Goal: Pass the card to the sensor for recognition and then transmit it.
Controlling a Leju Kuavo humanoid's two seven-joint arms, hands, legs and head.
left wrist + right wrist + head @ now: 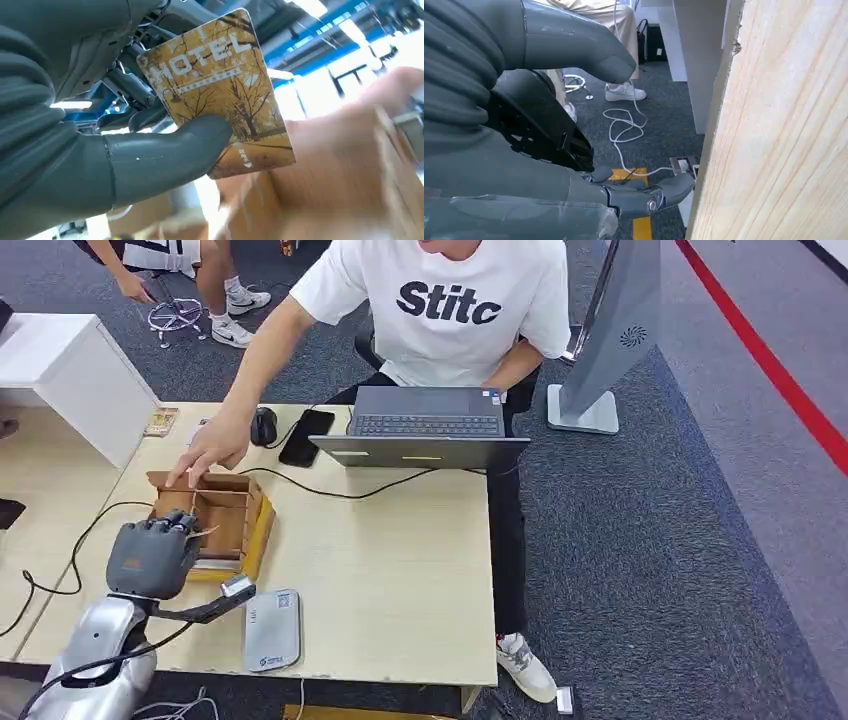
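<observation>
Office-like test room: grey carpet [640,540], wooden desk [400,570], laptop [425,427] (person [440,310] seated behind), swivel chairs.

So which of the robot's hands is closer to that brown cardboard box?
Left. The left hand hangs at the cardboard box, pinching the hotel card. The right hand is down beside the table's wooden edge, over the floor.
</observation>
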